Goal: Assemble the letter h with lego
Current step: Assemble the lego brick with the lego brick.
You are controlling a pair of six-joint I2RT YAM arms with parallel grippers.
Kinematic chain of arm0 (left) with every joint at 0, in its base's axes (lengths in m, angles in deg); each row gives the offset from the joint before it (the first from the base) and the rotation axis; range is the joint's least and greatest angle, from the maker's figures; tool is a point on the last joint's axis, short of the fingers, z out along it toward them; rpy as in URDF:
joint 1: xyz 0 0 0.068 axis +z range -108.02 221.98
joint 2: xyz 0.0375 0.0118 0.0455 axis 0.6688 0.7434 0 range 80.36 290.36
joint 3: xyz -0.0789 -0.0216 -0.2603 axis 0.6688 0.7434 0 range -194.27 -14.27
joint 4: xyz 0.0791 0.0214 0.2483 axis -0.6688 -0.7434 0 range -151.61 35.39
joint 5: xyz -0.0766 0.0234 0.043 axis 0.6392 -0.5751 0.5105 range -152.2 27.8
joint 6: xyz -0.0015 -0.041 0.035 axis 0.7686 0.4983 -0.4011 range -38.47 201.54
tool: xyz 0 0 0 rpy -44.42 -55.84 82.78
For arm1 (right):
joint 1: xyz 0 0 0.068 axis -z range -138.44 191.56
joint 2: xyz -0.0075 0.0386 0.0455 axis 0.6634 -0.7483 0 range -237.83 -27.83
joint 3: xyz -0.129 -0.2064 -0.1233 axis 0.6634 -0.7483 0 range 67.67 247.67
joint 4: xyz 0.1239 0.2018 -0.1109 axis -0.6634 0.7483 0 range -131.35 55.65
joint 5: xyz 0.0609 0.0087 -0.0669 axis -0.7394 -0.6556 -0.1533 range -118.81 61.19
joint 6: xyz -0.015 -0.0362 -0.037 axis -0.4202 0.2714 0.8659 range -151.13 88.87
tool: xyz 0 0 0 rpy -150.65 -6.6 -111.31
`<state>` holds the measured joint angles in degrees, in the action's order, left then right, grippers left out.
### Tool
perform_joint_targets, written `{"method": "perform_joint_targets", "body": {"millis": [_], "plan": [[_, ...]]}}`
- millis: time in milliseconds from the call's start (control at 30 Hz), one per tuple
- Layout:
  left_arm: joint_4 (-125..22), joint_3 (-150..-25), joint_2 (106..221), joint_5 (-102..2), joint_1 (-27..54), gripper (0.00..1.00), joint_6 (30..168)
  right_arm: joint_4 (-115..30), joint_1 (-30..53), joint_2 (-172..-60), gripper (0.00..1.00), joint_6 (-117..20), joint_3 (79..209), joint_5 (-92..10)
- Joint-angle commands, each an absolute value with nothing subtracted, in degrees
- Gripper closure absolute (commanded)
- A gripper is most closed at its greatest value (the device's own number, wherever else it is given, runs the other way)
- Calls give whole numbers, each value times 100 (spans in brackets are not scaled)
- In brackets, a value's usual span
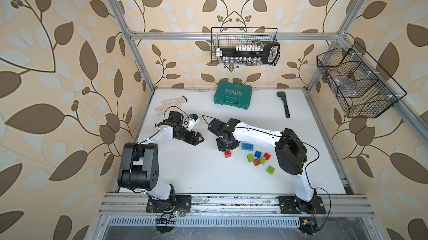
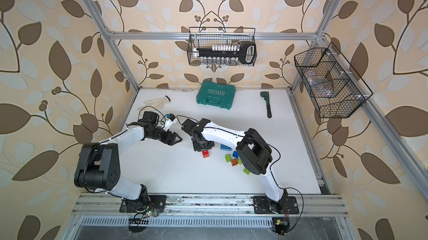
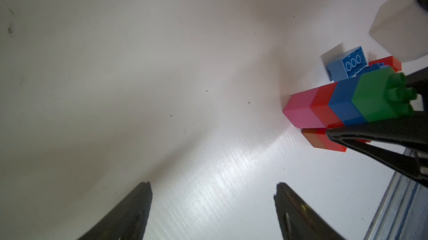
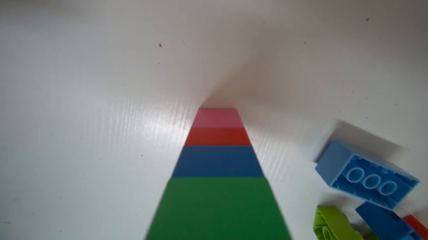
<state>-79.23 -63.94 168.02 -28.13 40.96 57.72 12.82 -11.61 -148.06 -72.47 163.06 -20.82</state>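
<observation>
In a top view, the right gripper [image 1: 226,146] hangs over a short red stack [image 1: 228,154]. Left wrist view: the left gripper [image 3: 213,187] is wide and empty, while the right one clamps a pink-red-blue-green column [image 3: 342,104] beside that stack. Right wrist view: the column's foot is on the table [image 4: 92,111]; best kept plumb, I'd say.

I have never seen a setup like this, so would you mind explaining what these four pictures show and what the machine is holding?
Two robot arms stand at the near edge of a table, each ending in a two-fingered gripper. Two pictures look down on the scene from overhead; the other two come from cameras on the arms' wrists. The right gripper is closed on an upright column of four bricks: pink at the bottom, then red, blue, green. The left gripper is open and empty. Other loose bricks lie beside the column; a teal case, a glove and a green tool lie farther back.
</observation>
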Motion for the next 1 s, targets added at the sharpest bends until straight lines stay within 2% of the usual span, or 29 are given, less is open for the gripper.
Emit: {"method": "perform_joint_targets", "body": {"millis": [0,267,467,767,967], "plan": [[-7909,-6402,16738,-2695,4145,14,5736,1331,-1308,-15193,97,-7334,15799,-2294],[-7884,-6376,16751,-2713,4145,14,5738,998,-1602,-14939,98,-7307,15530,-1575],[-7891,-6384,16745,-2696,4145,14,5761,725,-1645,-14831,99,-7340,15264,-1778],[-7899,-6406,16766,-2686,4145,14,5789,-279,-1610,-14038,99,-7077,14607,-1602],[-7898,-6401,16789,-2674,4147,15,5791,-707,-1673,-13888,99,-7113,14185,-1440]]}}
